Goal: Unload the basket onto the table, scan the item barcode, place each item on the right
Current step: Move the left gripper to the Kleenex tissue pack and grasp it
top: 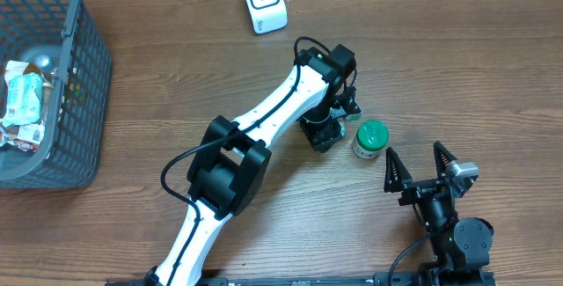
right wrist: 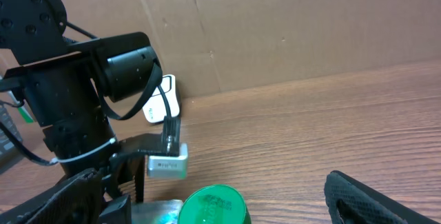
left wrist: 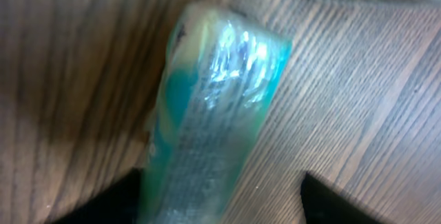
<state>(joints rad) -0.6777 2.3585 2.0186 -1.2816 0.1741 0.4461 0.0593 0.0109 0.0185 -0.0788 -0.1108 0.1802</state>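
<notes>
**Shiny packet right under the left wrist cam, nothing scanned yet**

Closest up in the left wrist view, a teal and clear wrapped packet (left wrist: 213, 107) is seen lying flat on the wooden table (left wrist: 358, 100). It's bracketed by the left gripper (left wrist: 222, 182), whose jaws are part-way open. One finger looks to be against the wrapper, but bare wood can be seen between the packet and the other one, so no grip is judged to be made. No barcode can be made out on the blurry wrapper.

From overhead, the left arm is seen stretched out to mid-table with its gripper pointed down, and the packet is hidden underneath it. A green-lidded jar (top: 370, 138) is parked just beside it. The white scanner (top: 264, 3) is set well apart at the far edge, and a grey basket (top: 84, 101) with more wrapped stuff is off to the left. The right gripper (top: 413, 154) is spread wide and empty, near the jar.

In the right wrist view, the jar's lid, the left arm and the scanner behind it are shown.

Progress-wise, it's early days: the packet hasn't been pinched or lifted. Picking it up, carrying it to the scanner and presenting the code are all left to do.
</notes>
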